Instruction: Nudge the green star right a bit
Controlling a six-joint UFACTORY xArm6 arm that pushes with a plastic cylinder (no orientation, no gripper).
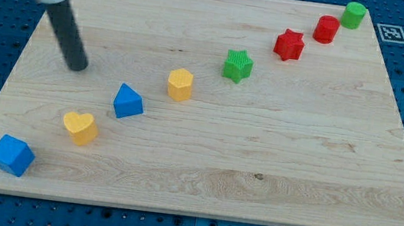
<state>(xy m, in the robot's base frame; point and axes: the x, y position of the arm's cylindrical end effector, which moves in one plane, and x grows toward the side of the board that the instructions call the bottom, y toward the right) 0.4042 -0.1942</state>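
Camera view, only one: my tip (77,65) sits near the table's (270,191) top-left corner, well apart from every block. No gripper on this rig, just the rod, so nothing to report as spread or pinching.

Green star (238,65) is right of centre, closer to the top edge, in a diagonal line of blocks running from the bottom-left corner to the top-right corner. Neighbours: yellow hexagon block (180,84) toward the left edge, red star (289,45) toward the top-right corner. Both are apart from it, not touching.

Rest of the line: blue cube (11,154), yellow heart (80,126), blue triangular block (127,102), red cylinder (326,29), green cylinder (354,15).

Handling guess: the star looks small, rigid and light, and should slide easily on smooth wood. The points make contact tricky, and an off-centre hit will likely spin it. Best contact is its side facing the left edge, centred, followed by a short push. Route the tip around the yellow hexagon block. Overshoot risk: running it toward the red star.
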